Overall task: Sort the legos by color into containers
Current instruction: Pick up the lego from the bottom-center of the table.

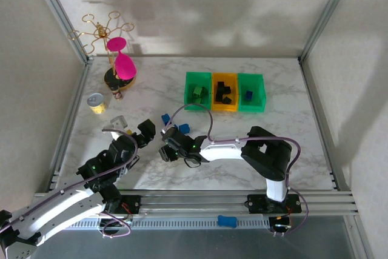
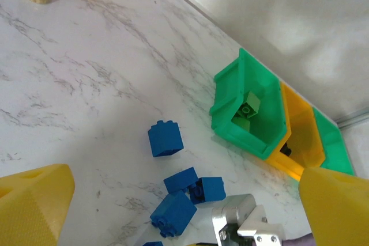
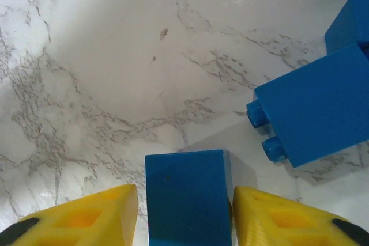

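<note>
Sort partway: bins [image 1: 225,108] part-filled, several blue legos [image 1: 183,128] loose on surface [image 1: 285,131] at their 7 o'clock.
Right fingers [image 3: 86,217] straddle one blue lego [image 3: 187,194], not clamped; left fingers [image 2: 34,200] open, empty.

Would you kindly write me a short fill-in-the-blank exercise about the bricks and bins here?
Between the fingers of the right gripper stands a ____ brick. The middle bin holds ____ bricks. The left bin holds ____ legos.
Missing words: blue; black; green.
</note>
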`<move>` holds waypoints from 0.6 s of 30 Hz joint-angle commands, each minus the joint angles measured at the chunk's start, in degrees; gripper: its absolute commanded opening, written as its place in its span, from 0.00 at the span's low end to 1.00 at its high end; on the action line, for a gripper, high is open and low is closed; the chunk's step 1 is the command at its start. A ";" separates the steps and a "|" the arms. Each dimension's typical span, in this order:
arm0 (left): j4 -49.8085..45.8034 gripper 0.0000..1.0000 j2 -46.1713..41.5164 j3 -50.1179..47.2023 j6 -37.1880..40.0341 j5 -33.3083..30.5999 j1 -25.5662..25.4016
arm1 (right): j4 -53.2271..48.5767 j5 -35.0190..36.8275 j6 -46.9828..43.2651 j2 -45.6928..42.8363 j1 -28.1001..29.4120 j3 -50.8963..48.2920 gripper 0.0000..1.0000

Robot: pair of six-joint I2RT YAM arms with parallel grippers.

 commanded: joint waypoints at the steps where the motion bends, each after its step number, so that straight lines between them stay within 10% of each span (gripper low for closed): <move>1: -2.07 1.00 -1.73 -1.12 -2.06 -3.05 0.54 | -2.25 2.87 -0.26 1.11 0.74 1.86 0.46; 18: -1.19 1.00 -1.94 -1.12 -2.08 -2.77 0.54 | -4.31 3.80 -1.17 5.17 0.76 6.46 0.35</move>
